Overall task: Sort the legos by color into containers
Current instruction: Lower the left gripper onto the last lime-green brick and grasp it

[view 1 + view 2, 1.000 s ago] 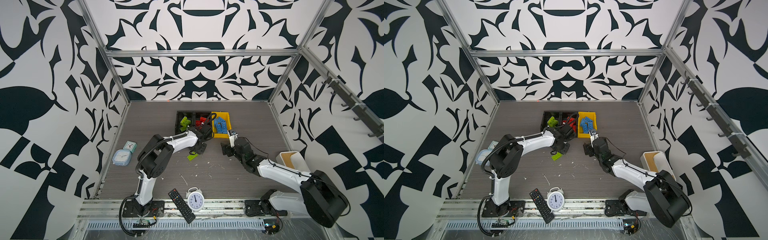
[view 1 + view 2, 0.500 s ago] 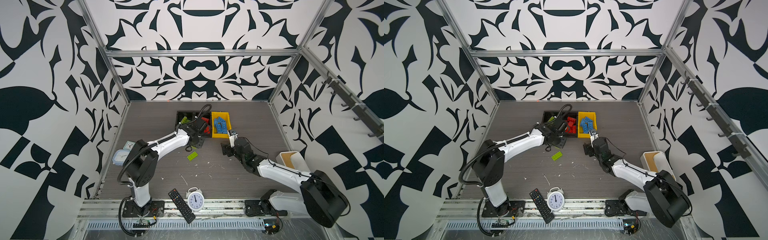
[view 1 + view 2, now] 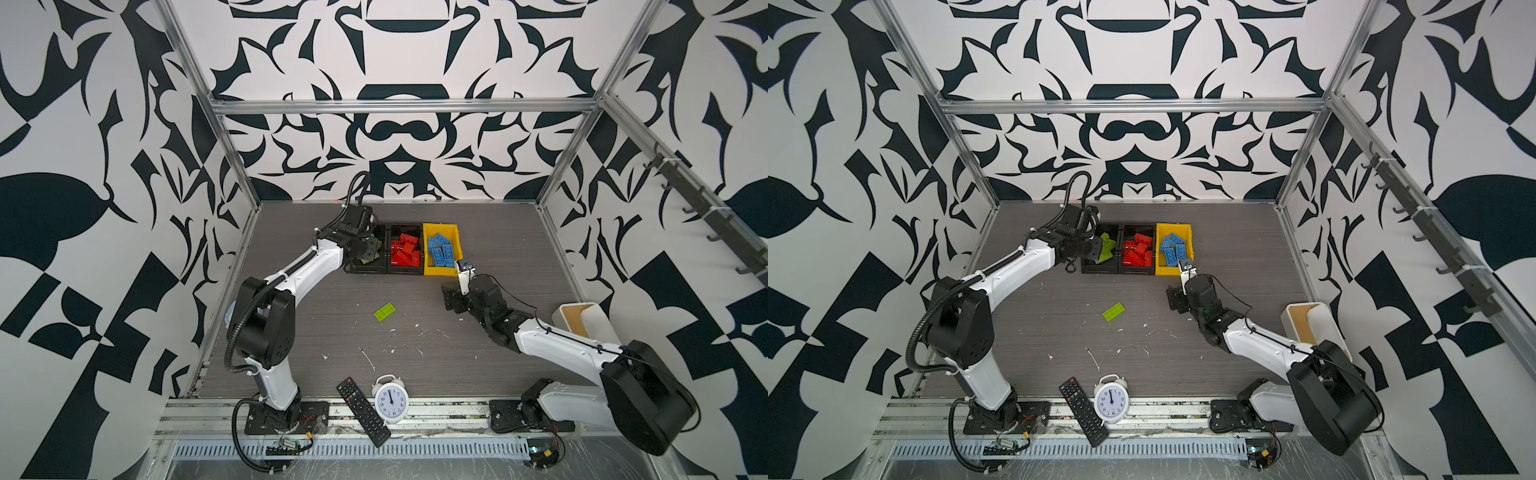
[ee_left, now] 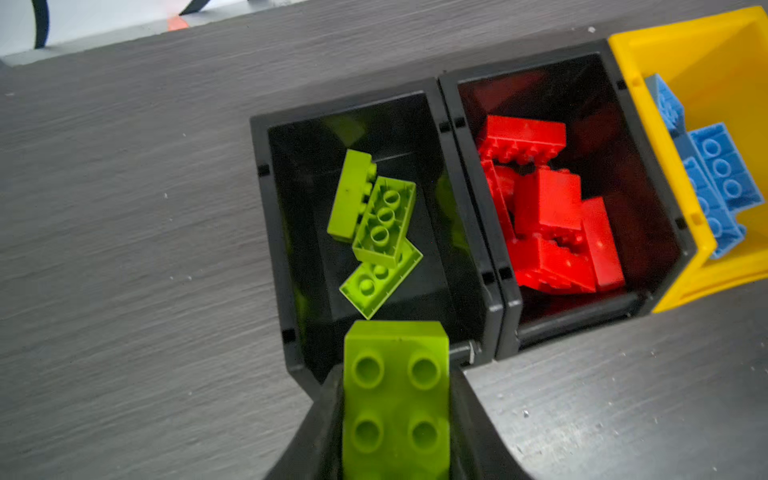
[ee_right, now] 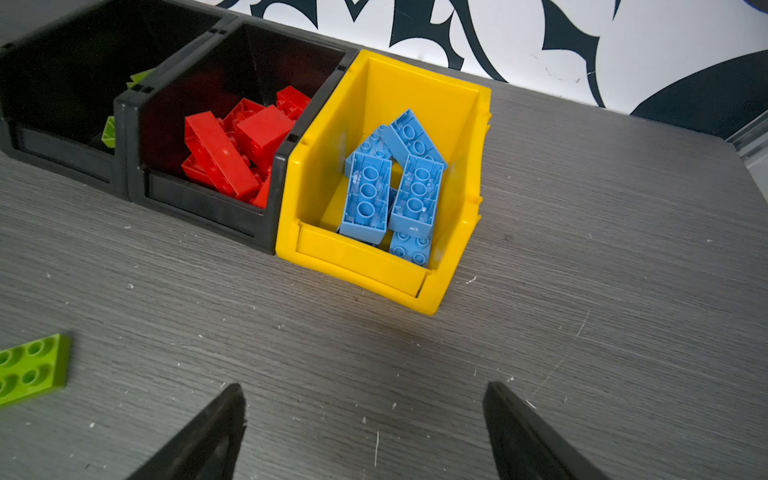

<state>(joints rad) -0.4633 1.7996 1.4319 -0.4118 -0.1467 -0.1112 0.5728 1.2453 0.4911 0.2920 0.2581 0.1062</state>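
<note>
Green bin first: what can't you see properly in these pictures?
- Green-lego bin: in a top view, the left gripper and its arm cover most of the inside.
- Same bin, right wrist view: its own dark wall hides nearly all the bricks inside.
- Held green brick: in the left wrist view, the picture's edge cuts off its near end.
- Loose green brick: in the right wrist view, the picture's edge cuts off part of it.

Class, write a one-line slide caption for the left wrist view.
The left gripper holds a lime green brick at the black bin holding three green bricks.
</note>
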